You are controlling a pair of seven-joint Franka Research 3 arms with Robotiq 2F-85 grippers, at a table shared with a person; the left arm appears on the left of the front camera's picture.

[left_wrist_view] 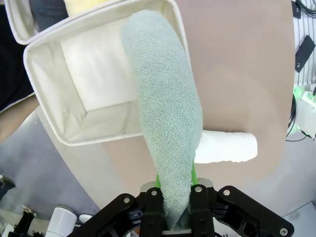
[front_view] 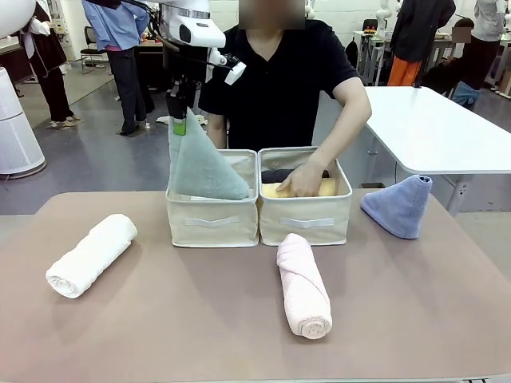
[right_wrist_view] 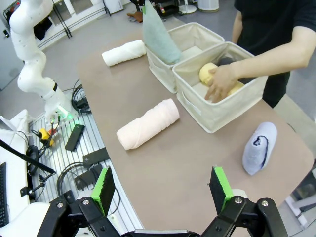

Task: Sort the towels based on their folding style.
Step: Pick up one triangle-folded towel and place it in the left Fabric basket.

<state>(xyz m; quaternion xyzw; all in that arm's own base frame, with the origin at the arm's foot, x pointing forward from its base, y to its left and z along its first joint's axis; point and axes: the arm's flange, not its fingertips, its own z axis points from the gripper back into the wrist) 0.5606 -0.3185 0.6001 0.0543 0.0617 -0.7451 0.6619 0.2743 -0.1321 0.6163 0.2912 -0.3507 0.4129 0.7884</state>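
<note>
left gripper: pinched the mint cone towel over the left bin
right gripper: gaped wide, held nothing
person's hand: pressed the yellow towel

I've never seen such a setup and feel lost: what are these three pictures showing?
One camera looks across the table at a person; the other two sit on the wrists of two robot arms. The left gripper is shut on a mint towel cone, hanging at the left bin. The right gripper is open and empty. The person's hand rests on a yellow towel in the right bin. On the table lie a white roll, a pink roll and a blue cone.
</note>
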